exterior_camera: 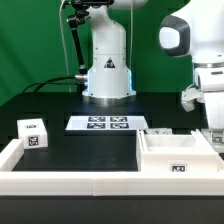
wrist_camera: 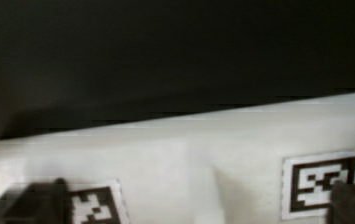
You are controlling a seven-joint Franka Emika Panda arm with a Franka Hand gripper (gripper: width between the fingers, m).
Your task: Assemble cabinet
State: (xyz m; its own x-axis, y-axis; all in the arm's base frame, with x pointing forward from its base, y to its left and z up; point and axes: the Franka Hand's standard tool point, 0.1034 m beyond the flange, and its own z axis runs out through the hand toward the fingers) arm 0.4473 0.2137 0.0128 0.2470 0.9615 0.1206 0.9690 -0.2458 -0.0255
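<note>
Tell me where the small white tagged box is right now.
In the exterior view the small box stands at the far left, beside the white rail, left of the marker board.

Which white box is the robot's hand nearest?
The large white square plastic box frame at the exterior view's right: the gripper is just beside it. The small white tagged box sits at that view's left.

One cabinet (exterior_camera: 160, 166), one drawer box (exterior_camera: 32, 133), one marker board (exterior_camera: 108, 123).
</note>
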